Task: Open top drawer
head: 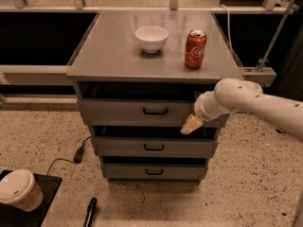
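Note:
The top drawer point(118, 112) is the uppermost of three grey metal drawers under a grey cabinet top point(109, 56). Its small dark loop handle point(155, 111) sits at its centre. The drawer front lines up with the two drawers below it. My gripper point(191, 125), cream-coloured at the end of a white arm that comes in from the right, hangs in front of the drawer's right part. It is a little right of the handle and slightly below it, apart from it.
A white bowl point(151, 38) and a red soda can point(195, 49) stand on the cabinet top. The middle drawer point(123, 146) and bottom drawer point(128, 171) are below. A lidded paper cup point(19, 189) on a black tray point(45, 193), a pen point(90, 212) and a cable point(78, 152) lie on the floor at left.

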### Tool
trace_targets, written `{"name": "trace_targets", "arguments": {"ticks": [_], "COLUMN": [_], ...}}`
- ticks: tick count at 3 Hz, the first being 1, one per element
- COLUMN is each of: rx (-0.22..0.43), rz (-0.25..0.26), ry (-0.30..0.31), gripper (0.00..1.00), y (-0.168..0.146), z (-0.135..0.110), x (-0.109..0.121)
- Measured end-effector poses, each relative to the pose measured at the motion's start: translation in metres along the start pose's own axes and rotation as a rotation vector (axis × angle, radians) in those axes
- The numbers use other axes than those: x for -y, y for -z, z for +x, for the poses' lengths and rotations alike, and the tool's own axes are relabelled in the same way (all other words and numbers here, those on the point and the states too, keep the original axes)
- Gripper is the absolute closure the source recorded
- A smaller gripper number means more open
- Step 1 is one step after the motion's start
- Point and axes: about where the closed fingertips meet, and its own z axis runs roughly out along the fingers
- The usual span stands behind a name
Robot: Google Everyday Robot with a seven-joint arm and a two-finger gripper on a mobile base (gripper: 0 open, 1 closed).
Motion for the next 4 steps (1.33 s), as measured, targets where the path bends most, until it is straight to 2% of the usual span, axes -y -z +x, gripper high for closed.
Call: {"name": "trace_targets", "arguments": {"ticks": [3,4], "rx": [0.0,0.0], "rz": [0.0,0.0], "ry": [0.0,0.0], "gripper": [0.85,1.0], "y": [0.0003,0.0075], "z": [-0.0002,-0.0045], "x": [0.0001,0.0034]}}
